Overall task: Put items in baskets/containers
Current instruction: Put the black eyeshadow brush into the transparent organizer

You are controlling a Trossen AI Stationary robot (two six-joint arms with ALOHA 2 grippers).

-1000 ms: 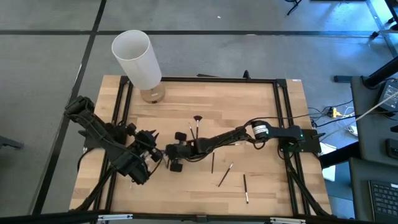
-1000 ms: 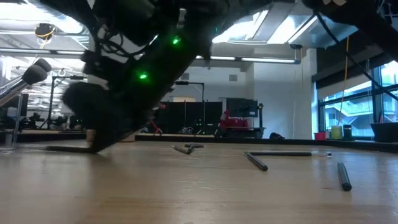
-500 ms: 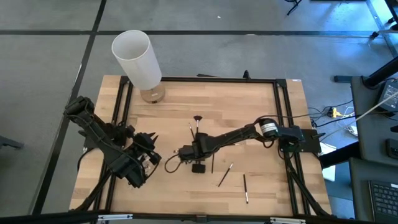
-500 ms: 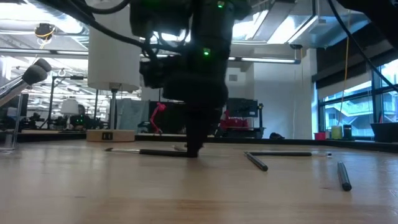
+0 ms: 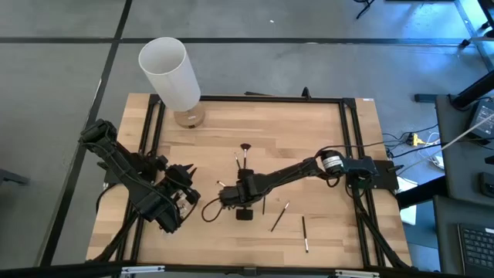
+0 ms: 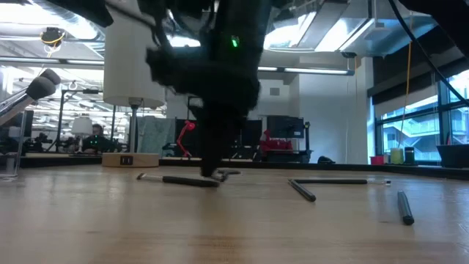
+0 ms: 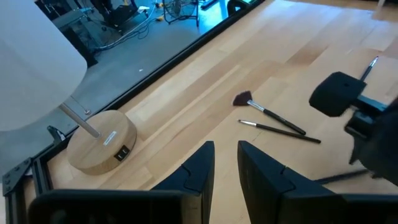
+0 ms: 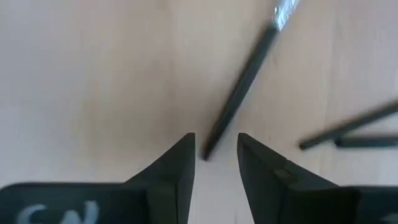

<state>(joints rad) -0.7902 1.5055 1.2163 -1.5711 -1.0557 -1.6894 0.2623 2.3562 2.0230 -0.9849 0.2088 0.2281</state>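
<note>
Jaws of right gripper [image 8: 214,163] slightly parted, gripping nothing; brush [image 8: 241,84] end between fingertips, on table [image 8: 93,74].

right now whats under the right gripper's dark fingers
A thin dark makeup brush lies on the bare wooden table, its end between the open right gripper fingers. The arm covers that spot from above.

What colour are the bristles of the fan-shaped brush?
Dark, on a dark handle; the fan-shaped brush shows best in the left wrist view.

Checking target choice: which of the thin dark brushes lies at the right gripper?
The thin dark brush whose end sits between the open right gripper; the rest lie apart.
</note>
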